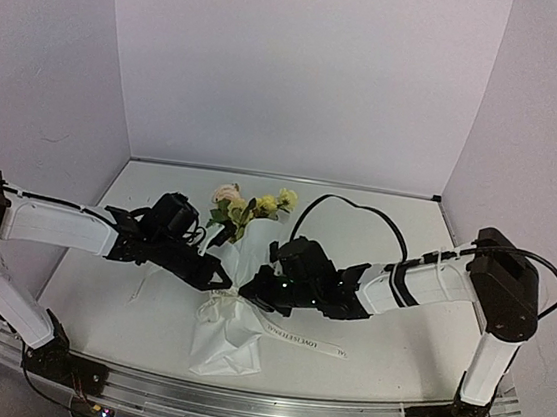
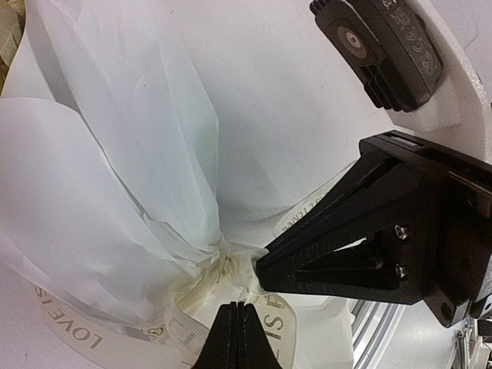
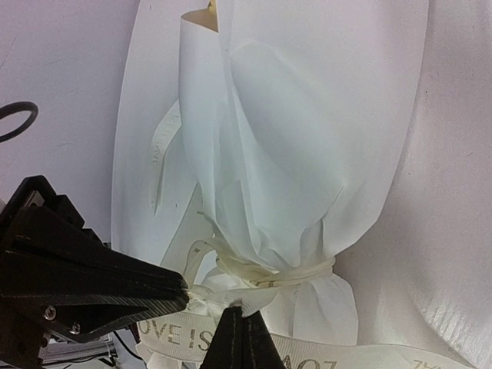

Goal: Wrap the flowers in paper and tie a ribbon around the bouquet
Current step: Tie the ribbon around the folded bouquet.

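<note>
2 claws pinched shut, left claw (image 1: pixel 223 281) and right claw (image 1: pixel 250 288), tips meeting at ribbon (image 3: pixel 304 271) knot around bouquet (image 1: pixel 227 339) waist

White arm shells (image 1: pixel 55 223), black joints (image 1: pixel 503 284); black wedge-shaped gripper fingers (image 2: pixel 346 231), silver screws (image 2: pixel 398 231); black cable (image 1: pixel 351 205).

Paper (image 3: pixel 307 154) is white; ribbon (image 2: pixel 69 334) cream, perhaps gold-lettered.

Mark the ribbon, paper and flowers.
ribbon (image 1: pixel 304 338): top view, on its printed loose tail.
paper (image 1: pixel 225 348): top view, on the flared end below the tie.
flowers (image 1: pixel 267 204): top view, on a yellow blossom.
</note>
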You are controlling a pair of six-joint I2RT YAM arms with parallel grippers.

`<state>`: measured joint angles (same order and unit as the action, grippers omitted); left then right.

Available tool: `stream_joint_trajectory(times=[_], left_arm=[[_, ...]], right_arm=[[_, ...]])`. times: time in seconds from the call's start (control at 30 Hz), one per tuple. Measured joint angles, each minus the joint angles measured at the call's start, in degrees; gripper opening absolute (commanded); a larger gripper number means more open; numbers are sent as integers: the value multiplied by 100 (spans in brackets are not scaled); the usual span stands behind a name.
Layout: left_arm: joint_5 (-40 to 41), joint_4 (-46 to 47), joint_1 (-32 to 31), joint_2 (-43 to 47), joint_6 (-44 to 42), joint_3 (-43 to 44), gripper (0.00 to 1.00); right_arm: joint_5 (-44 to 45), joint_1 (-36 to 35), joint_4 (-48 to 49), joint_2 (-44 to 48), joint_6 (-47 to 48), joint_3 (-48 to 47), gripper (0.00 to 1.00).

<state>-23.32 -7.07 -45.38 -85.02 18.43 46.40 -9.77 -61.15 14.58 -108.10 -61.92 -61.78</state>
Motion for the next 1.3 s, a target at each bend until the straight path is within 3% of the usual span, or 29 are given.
stream_joint_trajectory(times=[0.17, 0.53, 0.87, 1.3], left_arm=[[-75, 249, 6, 1, 163, -150, 0], [-153, 458, 64, 1, 287, -232, 0], [-289, 475, 71, 1, 287, -279, 0], [-358, 617, 71, 1, 307, -311, 0]], right_arm=[[29, -4, -105, 22, 61, 0, 0], [137, -30, -526, 64, 201, 0, 25], [340, -55, -790, 356, 284, 2, 34], [428, -279, -1256, 453, 489, -429, 38]])
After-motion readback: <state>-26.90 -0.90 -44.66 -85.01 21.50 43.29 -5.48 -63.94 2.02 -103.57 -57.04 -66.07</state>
